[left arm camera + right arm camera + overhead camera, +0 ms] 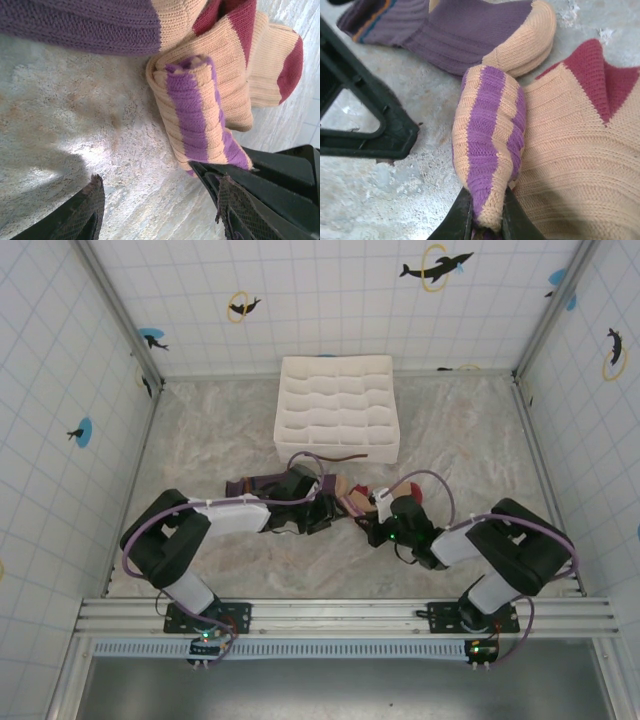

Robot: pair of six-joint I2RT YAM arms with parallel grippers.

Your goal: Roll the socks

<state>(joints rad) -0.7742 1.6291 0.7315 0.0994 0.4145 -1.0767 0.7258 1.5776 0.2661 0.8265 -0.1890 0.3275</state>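
Grip check: my right gripper (487, 222) is pressed together on the striped cuff (487, 135) of the beige sock (570, 165), pinching the folded end between both fingers. My left gripper (147, 172) stands spread with nothing between its fingers; one finger lies just beside that same cuff. The beige sock lies on the table (220, 430), mostly behind my right gripper. The purple sock (465, 35) touches it on the far left side. Farther back sits a white box (337, 405), near the far wall.
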